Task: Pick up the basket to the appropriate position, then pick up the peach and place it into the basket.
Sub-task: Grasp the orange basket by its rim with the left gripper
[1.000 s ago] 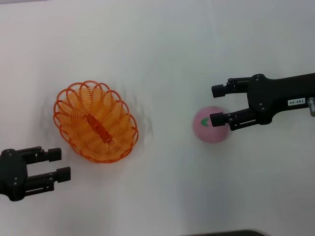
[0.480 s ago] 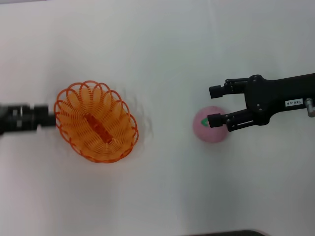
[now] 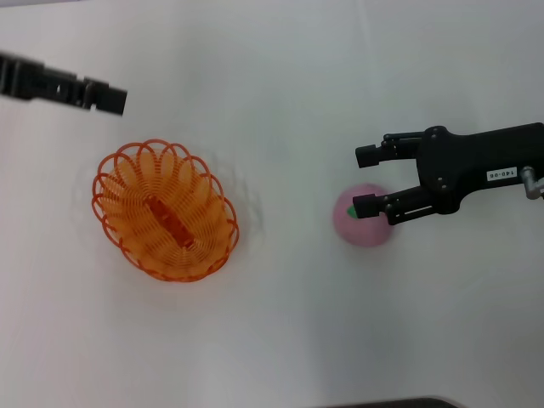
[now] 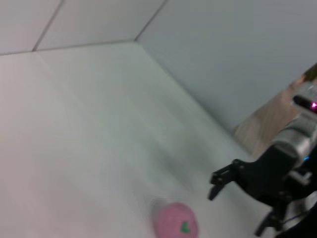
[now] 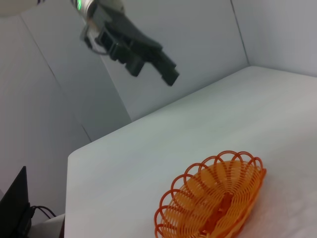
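Observation:
The oval orange wire basket (image 3: 166, 211) sits on the white table at the left; it also shows in the right wrist view (image 5: 213, 206). The pink peach (image 3: 364, 223) with a green leaf mark lies at the right; it also shows in the left wrist view (image 4: 177, 225). My right gripper (image 3: 365, 180) is open and empty, held over the peach, with one finger crossing the peach's top in the head view. In the left wrist view the right gripper (image 4: 220, 181) hangs above the peach, apart from it. My left gripper (image 3: 115, 100) is raised beyond the basket's far-left side, open and empty.
The white table (image 3: 272, 340) stretches between basket and peach. A dark edge (image 3: 382, 402) shows at the table's front. Grey walls stand behind the table in the wrist views. The left gripper (image 5: 156, 74) hangs high above the table in the right wrist view.
My left arm has swung from the front left of the basket up and away to its far-left side. My right gripper has shifted slightly left over the peach. Basket and peach have not moved.

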`<control>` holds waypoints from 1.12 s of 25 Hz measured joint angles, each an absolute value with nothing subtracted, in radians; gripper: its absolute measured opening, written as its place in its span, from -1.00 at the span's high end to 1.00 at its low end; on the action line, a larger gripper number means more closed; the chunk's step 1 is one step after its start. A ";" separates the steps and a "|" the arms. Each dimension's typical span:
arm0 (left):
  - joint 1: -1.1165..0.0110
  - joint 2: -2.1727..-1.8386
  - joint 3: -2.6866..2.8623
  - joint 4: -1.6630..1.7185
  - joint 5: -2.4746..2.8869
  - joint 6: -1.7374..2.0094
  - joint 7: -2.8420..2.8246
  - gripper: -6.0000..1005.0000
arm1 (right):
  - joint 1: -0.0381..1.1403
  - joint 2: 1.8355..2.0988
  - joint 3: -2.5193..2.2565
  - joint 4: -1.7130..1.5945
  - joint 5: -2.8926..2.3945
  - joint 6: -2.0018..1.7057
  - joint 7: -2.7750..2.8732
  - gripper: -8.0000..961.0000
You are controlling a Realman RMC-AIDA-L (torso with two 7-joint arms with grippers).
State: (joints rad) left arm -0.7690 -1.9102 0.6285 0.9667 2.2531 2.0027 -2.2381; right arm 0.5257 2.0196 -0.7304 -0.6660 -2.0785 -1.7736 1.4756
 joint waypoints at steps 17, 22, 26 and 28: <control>-0.817 -2.131 0.994 1.237 2.826 1.626 -2.283 -0.31 | 0.536 2.027 -0.728 -0.664 -2.077 -1.753 1.477 -0.88; -0.862 -2.151 1.023 1.131 2.855 1.581 -2.300 -0.31 | 0.541 2.034 -0.732 -0.664 -2.078 -1.744 1.477 -0.87; -0.891 -2.136 1.030 0.998 2.856 1.511 -2.295 -0.31 | 0.542 2.034 -0.733 -0.664 -2.079 -1.740 1.477 -0.87; -0.904 -2.123 1.039 0.926 2.857 1.479 -2.294 -0.31 | 0.540 2.035 -0.733 -0.663 -2.079 -1.739 1.477 -0.87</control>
State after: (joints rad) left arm -0.9037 -2.1232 1.0389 0.9261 2.8566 1.4788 -2.2937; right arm 0.5402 2.0351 -0.7333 -0.6628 -2.0786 -1.7390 1.4772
